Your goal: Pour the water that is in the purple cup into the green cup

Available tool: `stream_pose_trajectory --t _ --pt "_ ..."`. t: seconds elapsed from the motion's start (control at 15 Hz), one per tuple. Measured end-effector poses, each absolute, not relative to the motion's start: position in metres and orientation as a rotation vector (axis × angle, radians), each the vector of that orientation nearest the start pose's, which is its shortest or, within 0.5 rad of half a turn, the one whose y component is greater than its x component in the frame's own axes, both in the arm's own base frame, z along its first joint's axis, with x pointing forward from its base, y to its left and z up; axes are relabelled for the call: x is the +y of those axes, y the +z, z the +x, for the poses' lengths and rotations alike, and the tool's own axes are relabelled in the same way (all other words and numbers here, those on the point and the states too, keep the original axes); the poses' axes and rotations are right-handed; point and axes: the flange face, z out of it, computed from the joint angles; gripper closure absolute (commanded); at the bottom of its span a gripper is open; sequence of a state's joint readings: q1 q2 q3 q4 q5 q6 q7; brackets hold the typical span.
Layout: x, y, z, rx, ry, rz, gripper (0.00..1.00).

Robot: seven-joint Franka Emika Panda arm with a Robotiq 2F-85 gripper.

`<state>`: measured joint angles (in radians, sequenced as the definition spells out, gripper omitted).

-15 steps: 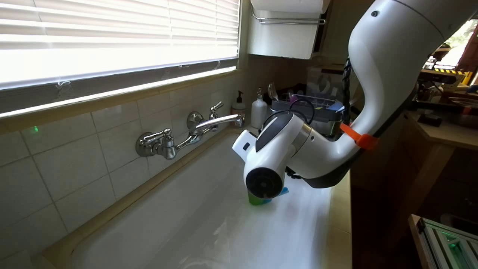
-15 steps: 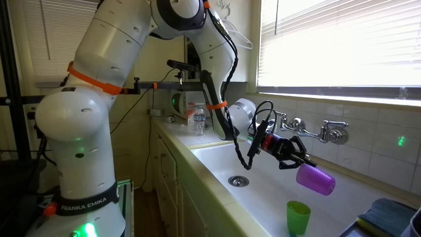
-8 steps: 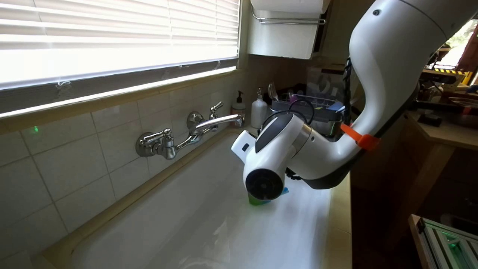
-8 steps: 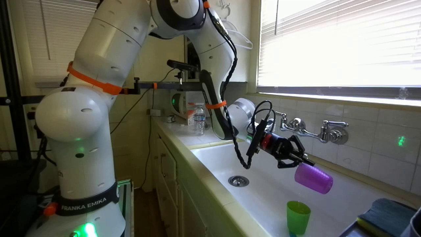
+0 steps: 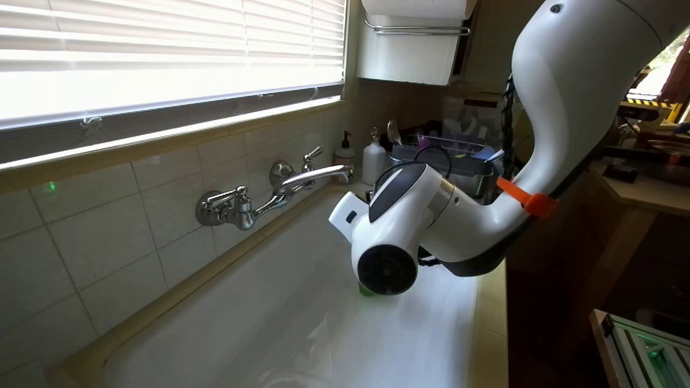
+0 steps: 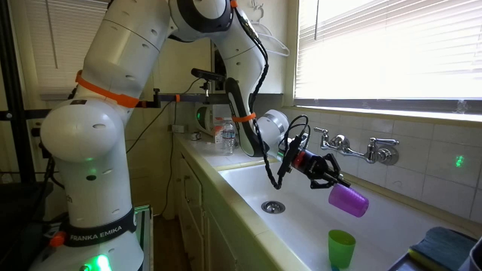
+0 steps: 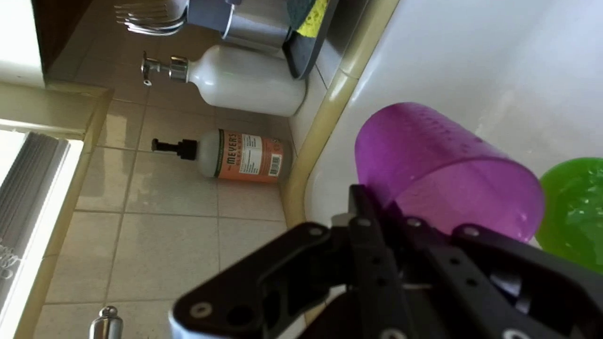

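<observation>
While the black hand [image 6: 343,182] pinches the tilted purple plastic tumbler [image 6: 348,200], only the wrist view shows water [image 7: 584,213], it seems, inside the green plastic cup [image 6: 341,251].

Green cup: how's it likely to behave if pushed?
Probably apt to tip if pushed near the rim: the green cup stands upright and narrows toward its base. Pushed low, it may slide, since the sink looks smooth and glossy. Likely to slosh, too: the wrist view shows what looks like water glinting inside.
</observation>
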<state>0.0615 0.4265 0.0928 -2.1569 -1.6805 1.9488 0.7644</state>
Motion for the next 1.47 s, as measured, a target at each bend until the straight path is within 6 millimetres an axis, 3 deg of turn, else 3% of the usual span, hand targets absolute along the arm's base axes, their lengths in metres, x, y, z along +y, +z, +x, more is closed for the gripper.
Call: stream_pose_trajectory --t 0.87,1.13,1.47 --pt "0.070 0.204 0.551 0.860 0.397 2.104 0.99" --pt "0.071 0.203 0.550 0.909 0.447 2.276 0.99" --pt "0.057 0.192 0.551 0.903 0.435 2.472 0.99"
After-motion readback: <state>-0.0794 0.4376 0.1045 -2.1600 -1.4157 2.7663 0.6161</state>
